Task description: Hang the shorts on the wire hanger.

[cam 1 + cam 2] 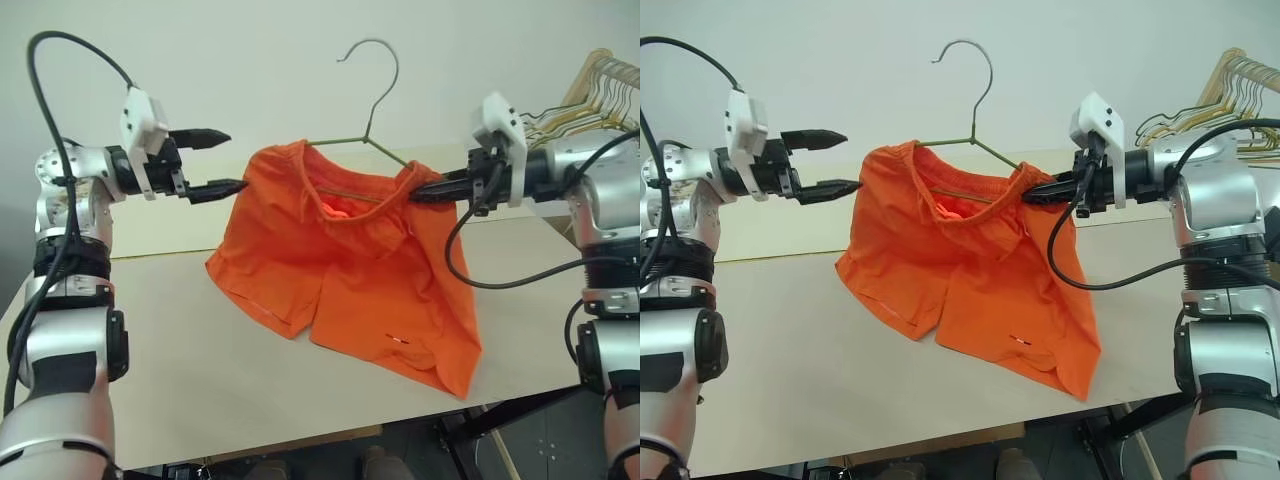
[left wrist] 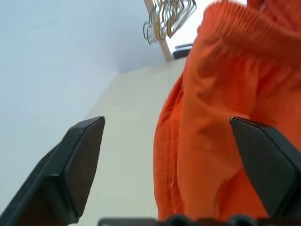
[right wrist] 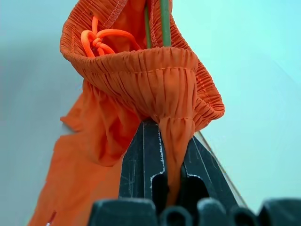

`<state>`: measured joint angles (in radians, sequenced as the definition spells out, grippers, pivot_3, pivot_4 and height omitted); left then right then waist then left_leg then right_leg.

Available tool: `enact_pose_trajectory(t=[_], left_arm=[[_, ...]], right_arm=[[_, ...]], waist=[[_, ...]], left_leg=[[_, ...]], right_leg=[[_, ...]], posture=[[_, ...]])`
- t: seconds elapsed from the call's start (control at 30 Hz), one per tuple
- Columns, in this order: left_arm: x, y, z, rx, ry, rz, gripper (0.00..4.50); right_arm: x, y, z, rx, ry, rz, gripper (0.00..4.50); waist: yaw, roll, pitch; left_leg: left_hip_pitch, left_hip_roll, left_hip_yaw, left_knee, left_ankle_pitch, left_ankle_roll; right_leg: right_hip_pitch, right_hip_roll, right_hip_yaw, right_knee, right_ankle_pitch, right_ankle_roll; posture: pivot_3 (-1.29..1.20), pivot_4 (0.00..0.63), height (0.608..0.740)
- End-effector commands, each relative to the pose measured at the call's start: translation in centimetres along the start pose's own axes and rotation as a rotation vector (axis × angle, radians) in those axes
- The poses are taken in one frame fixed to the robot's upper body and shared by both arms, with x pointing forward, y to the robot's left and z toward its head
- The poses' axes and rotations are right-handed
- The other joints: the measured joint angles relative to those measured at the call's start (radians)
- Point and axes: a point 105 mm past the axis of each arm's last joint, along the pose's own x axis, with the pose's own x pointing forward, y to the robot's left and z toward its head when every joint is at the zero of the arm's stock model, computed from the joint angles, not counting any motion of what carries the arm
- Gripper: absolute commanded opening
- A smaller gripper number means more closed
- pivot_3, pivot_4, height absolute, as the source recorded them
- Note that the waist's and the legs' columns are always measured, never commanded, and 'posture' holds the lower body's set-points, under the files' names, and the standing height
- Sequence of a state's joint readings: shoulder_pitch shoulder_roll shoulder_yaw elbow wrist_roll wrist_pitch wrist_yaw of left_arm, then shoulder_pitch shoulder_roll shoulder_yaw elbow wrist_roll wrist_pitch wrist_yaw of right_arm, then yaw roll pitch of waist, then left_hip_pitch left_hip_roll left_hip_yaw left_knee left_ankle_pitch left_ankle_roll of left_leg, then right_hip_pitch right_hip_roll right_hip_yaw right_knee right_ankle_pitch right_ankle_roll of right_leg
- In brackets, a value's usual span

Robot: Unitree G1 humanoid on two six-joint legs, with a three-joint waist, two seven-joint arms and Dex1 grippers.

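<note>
Two grippers working: right gripper (image 1: pixel 425 190) clamping shorts (image 1: pixel 350 270) waistband against wire hanger (image 1: pixel 368 100) above table (image 1: pixel 150 350); left gripper (image 1: pixel 220 160) spread, empty, beside waistband. Probably keeping clamp firm while settling fabric evenly.

A plain pale wall (image 1: pixel 250 60) is standing behind a beige table (image 1: pixel 180 350), and soft, even light is falling across both. Off at the far right a wooden rack (image 1: pixel 585 75) is holding bunched wire hangers (image 1: pixel 610 85) against the wall.
</note>
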<state>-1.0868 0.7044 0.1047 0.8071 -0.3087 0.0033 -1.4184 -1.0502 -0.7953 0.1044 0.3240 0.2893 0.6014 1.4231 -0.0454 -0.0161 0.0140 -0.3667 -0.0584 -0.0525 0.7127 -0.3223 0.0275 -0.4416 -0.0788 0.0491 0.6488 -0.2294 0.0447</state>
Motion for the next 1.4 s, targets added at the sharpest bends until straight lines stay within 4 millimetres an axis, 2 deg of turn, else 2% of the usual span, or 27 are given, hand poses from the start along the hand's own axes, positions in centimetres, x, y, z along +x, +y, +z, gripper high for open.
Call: enact_pose_trajectory(t=[0.03, 0.13, 0.3, 0.5, 0.73, 0.8, 0.87, 0.93, 1.1, 1.23, 1.4], left_arm=[[0.5, -0.8, 1.6, 0.007, -0.085, -0.046, 4.47], [1.1, -1.7, 0.7, 0.028, -0.082, -0.021, 4.47], [1.1, -5.0, -0.6, -0.007, -0.1, -0.081, 4.47], [1.6, -8.0, -0.6, -0.066, -0.147, -0.09, 4.47], [2.7, -8.5, 0.1, -0.078, -0.215, 0.018, 4.47], [3.0, -8.4, 0.2, -0.102, -0.257, 0.056, 4.47], [3.1, -9.0, 0.5, -0.14, -0.307, 0.044, 4.47], [3.1, -9.9, 0.9, -0.166, -0.358, 0.005, 4.47], [3.3, -12.0, 2.8, -0.276, -0.516, -0.122, 4.47], [4.3, -11.2, 3.8, -0.321, -0.625, -0.059, 4.47], [5.2, -11.8, 3.7, -0.313, -0.619, -0.089, 4.47]], right_arm=[[-1.0, 0.0, 0.8, 0.021, -0.04, -0.047, 0.0], [-0.9, -0.1, 0.2, 0.077, -0.018, -0.109, 0.0], [-1.4, -1.0, -1.2, 0.214, 0.007, -0.268, 0.0], [-2.9, -1.7, -3.0, 0.371, 0.03, -0.478, 0.0], [-5.5, -2.3, -6.5, 0.468, 0.17, -0.809, 0.0], [-6.5, -2.6, -8.2, 0.541, 0.196, -0.919, 0.0], [-7.7, -2.6, -10.0, 0.578, 0.26, -1.041, 0.0], [-8.6, -2.6, -11.1, 0.605, 0.298, -1.14, 0.0], [-10.4, -2.5, -12.1, 0.725, 0.295, -1.353, 0.0], [-12.0, -2.4, -12.4, 0.748, 0.31, -1.545, 0.0], [-14.1, -2.1, -13.1, 0.748, 0.346, -1.711, 0.0]], waist=[[-0.001, 0.0, 0.0], [-0.002, 0.0, 0.0], [-0.007, 0.0, 0.0], [-0.014, 0.0, 0.0], [-0.024, 0.001, -0.002], [-0.027, 0.003, -0.004], [-0.032, 0.004, -0.005], [-0.039, 0.007, -0.008], [-0.074, 0.012, -0.011], [-0.096, 0.019, -0.017], [-0.138, 0.023, -0.02]], left_leg=[[-0.001, 0.0, -0.001, 0.0, 0.0, 0.0], [-0.002, 0.0, 0.0, 0.001, 0.0, 0.0], [-0.003, 0.0, 0.0, 0.0, 0.0, -0.001], [-0.004, 0.0, 0.0, 0.001, 0.0, -0.001], [-0.002, -0.001, -0.001, 0.0, 0.0, -0.001], [-0.002, -0.001, -0.001, 0.0, 0.0, -0.001], [-0.001, -0.001, -0.001, 0.0, 0.0, 0.0], [-0.001, -0.001, -0.001, 0.0, 0.0, 0.0], [-0.002, 0.0, -0.001, 0.001, 0.0, 0.0], [0.0, -0.001, -0.001, 0.001, 0.0, 0.001], [0.003, 0.0, 0.0, 0.0, 0.0, 0.002]], right_leg=[[-0.001, 0.0, 0.0, 0.0, 0.0, 0.0], [-0.001, -0.001, 0.0, 0.0, 0.0, 0.0], [-0.003, -0.002, 0.0, 0.001, 0.0, 0.0], [-0.003, -0.005, 0.0, 0.0, 0.0, 0.0], [-0.002, -0.009, 0.0, -0.001, 0.0, 0.0], [0.0, -0.01, 0.0, -0.001, 0.0, 0.0], [0.001, -0.01, 0.0, -0.001, 0.0, 0.0], [0.001, -0.01, 0.0, -0.001, 0.0, 0.0], [0.002, -0.01, 0.003, -0.001, 0.001, 0.0], [0.004, -0.01, 0.008, -0.002, 0.001, 0.001], [0.008, -0.009, 0.01, -0.002, 0.001, 0.001]], posture=[[-0.04, 0.0, 0.74], [-0.05, 0.0, 0.74], [-0.06, 0.0, 0.74], [-0.08, 0.0, 0.74], [-0.13, 0.0, 0.74], [-0.15, 0.0, 0.74], [-0.16, 0.0, 0.74], [-0.16, 0.0, 0.74], [-0.19, 0.0, 0.74], [-0.21, 0.0, 0.74], [-0.22, 0.0, 0.74]])
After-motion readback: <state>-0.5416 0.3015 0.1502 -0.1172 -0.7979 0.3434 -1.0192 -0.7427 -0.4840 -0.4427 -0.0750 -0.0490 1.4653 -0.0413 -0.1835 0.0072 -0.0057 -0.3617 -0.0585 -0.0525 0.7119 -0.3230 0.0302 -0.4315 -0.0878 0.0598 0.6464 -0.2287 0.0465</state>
